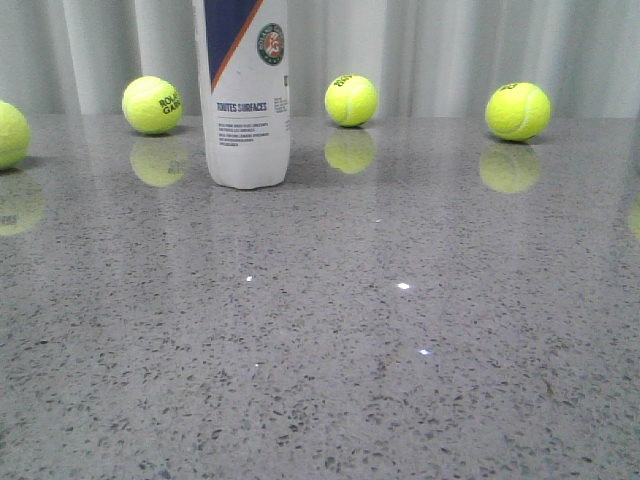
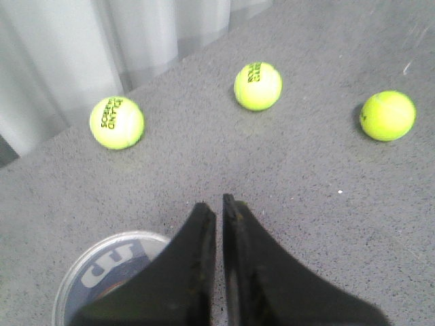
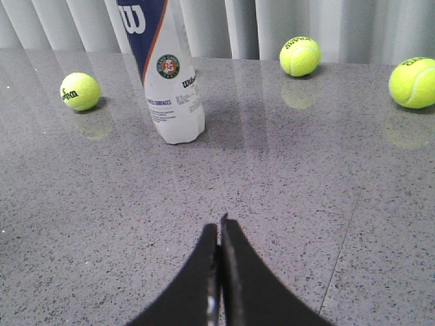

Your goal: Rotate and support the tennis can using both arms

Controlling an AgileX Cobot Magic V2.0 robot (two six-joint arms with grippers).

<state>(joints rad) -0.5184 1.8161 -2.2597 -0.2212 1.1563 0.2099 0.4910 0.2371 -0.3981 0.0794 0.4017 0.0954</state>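
So the tennis can (image 1: 247, 95) stands upright on the grey table (image 1: 400, 380), long axis vertical. The left gripper (image 2: 219, 207) hangs right above it, the can's clear lid just beside its fingertips, fingers pressed together and holding nothing. The right gripper (image 3: 219, 229), also closed and empty, has the can well ahead of it across bare tabletop. Left looks nearer. Tennis balls (image 1: 351, 100) sit beyond, not blocking.

Tennis can (image 1: 247, 95) stands upright on the tabletop (image 1: 400, 330), left of centre, far side. Four balls lie in a row flanking it: two left (image 1: 152, 104) (image 1: 10, 133), two right (image 1: 351, 100) (image 1: 517, 110).
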